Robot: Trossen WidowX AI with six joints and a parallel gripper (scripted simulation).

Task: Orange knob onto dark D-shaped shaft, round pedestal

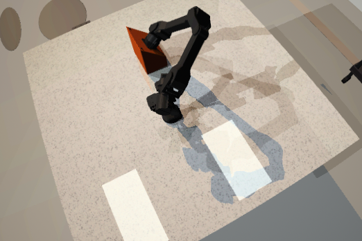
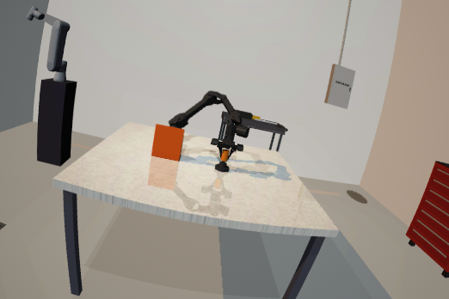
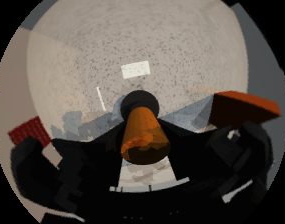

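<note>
One orange knob (image 2: 224, 155) (image 3: 144, 136) in the claw (image 2: 224, 151) (image 3: 141, 121), pedestal (image 2: 222, 167) (image 3: 139, 104) well inside table (image 1: 87, 136) (image 2: 129, 173) (image 3: 193, 55) edges.

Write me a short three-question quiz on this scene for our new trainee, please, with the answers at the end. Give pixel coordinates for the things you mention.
1. True or false: the gripper (image 2: 224, 151) (image 3: 141, 121) is open, with nothing between its fingers.
2. Multiple choice: what stands directly below the orange knob (image 2: 224, 155) (image 3: 145, 134)? A) a red cabinet B) the dark pedestal (image 2: 222, 168) (image 3: 139, 104) C) an orange block
3. Fill in the blank: the arm's base sits on a block coloured ____ (image 1: 136, 47) (image 2: 168, 143) (image 3: 248, 101).

Key: 1. False, it is shut on the knob; 2. B; 3. orange.
</note>
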